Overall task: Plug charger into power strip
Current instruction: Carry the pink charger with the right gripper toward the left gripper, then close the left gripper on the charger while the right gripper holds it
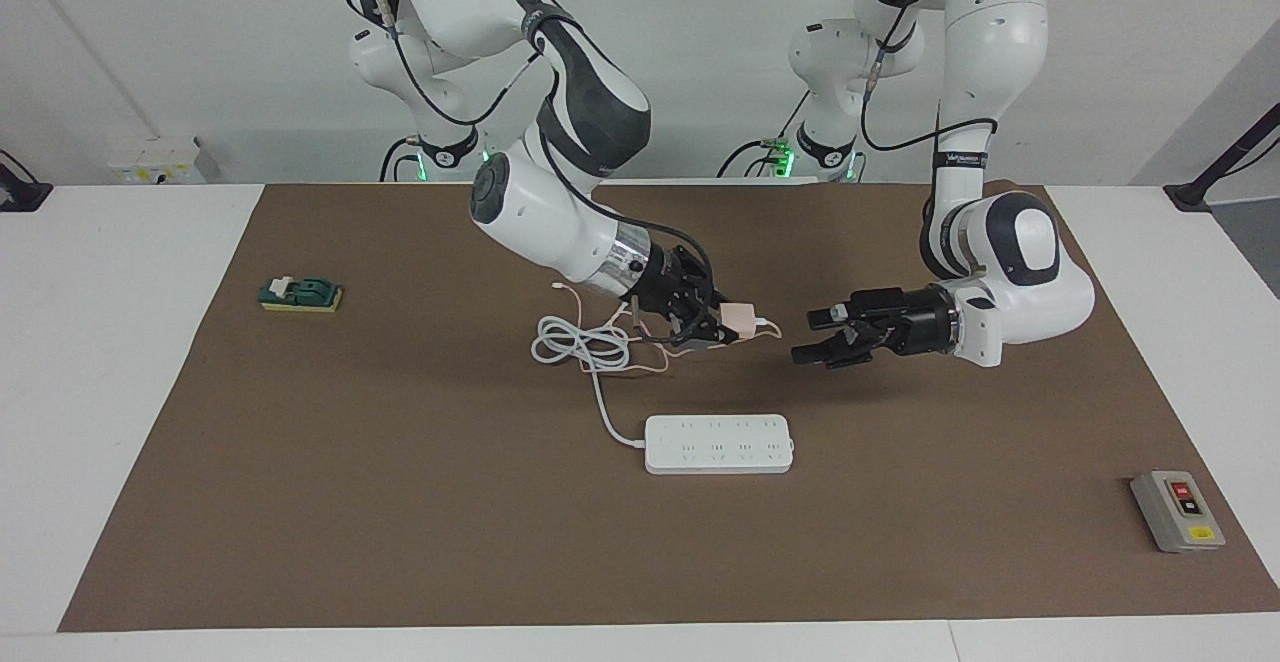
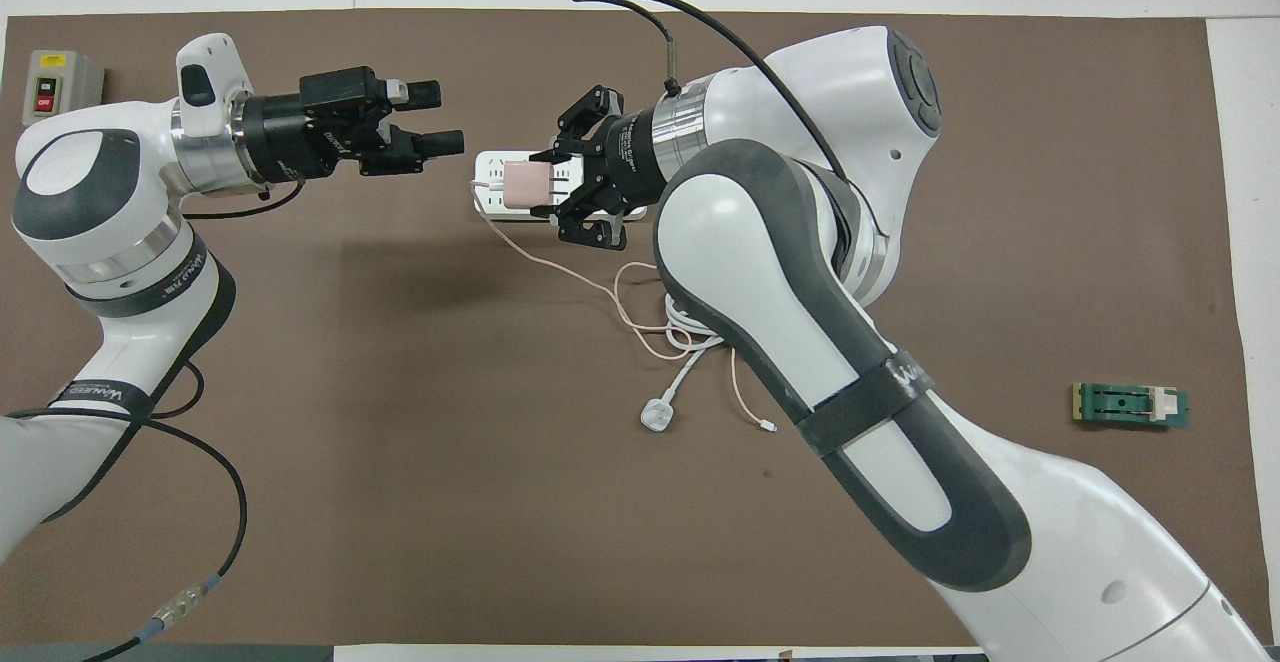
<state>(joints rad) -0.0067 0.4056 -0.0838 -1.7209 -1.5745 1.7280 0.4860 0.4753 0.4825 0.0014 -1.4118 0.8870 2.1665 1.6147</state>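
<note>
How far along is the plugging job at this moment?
Done: the right gripper has the charger lifted off the mat, its pink cable trailing down. In hand: carrying it over the power strip, every socket of which shows empty. Left: lowering and seating the prongs. The left gripper waits open in the air.

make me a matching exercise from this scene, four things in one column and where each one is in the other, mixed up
Things:
1. charger
2. power strip
3. grey button box
4. green and yellow block

Places:
A. flat on the mat, farther from the robots than the coiled white cord
B. at the mat's edge, toward the right arm's end of the table
C. held in the air in the right gripper
D. at the mat's corner, toward the left arm's end of the table

Pairs: 1-C, 2-A, 3-D, 4-B
</note>
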